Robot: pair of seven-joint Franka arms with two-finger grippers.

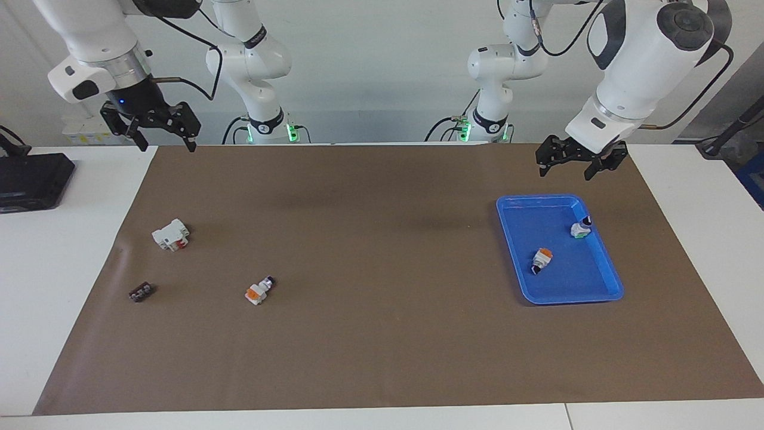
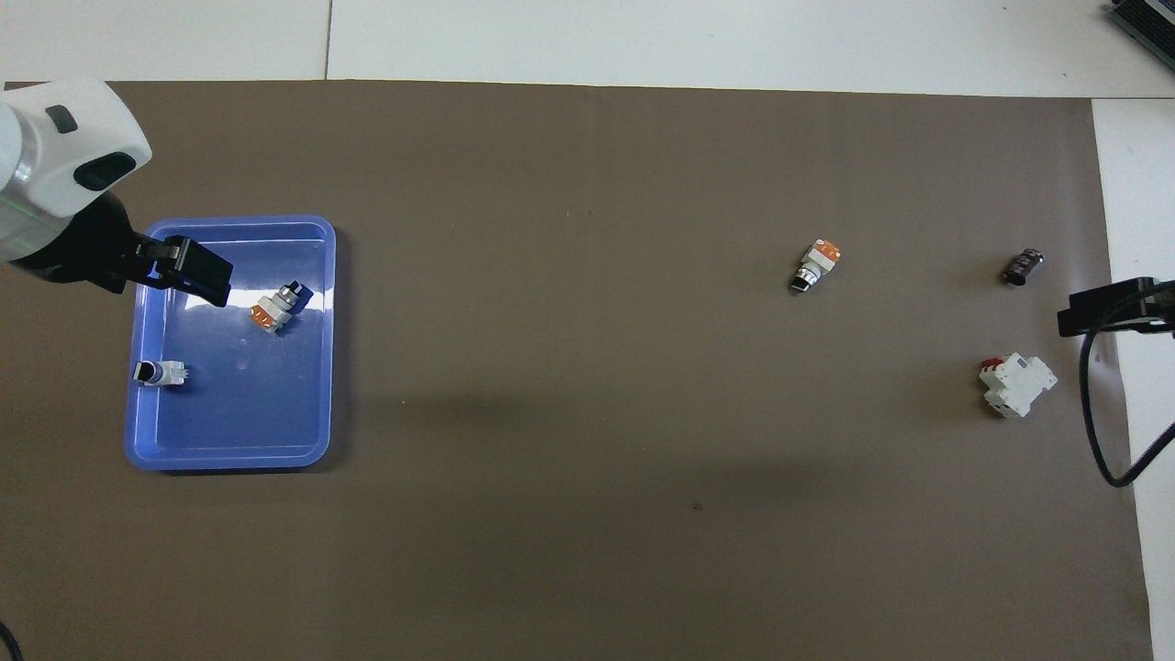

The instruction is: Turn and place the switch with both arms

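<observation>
One orange-ended switch (image 1: pixel 258 291) lies on its side on the brown mat, toward the right arm's end; it also shows in the overhead view (image 2: pixel 812 264). A second one like it (image 1: pixel 541 260) lies in the blue tray (image 1: pixel 573 280), also seen from overhead (image 2: pixel 275 308). My left gripper (image 1: pixel 576 167) is open and empty, up in the air over the tray. My right gripper (image 1: pixel 167 140) is open and empty, raised over the mat's edge at its own end (image 2: pixel 1102 312), apart from every object.
A white-and-green-ended switch (image 1: pixel 580 228) lies in the tray (image 2: pixel 239 413), nearer the robots than the orange one (image 2: pixel 161 373). A white block with a red part (image 1: pixel 171 234) and a small black part (image 1: pixel 141 291) lie near the right arm's end. A black device (image 1: pixel 30 179) sits off the mat.
</observation>
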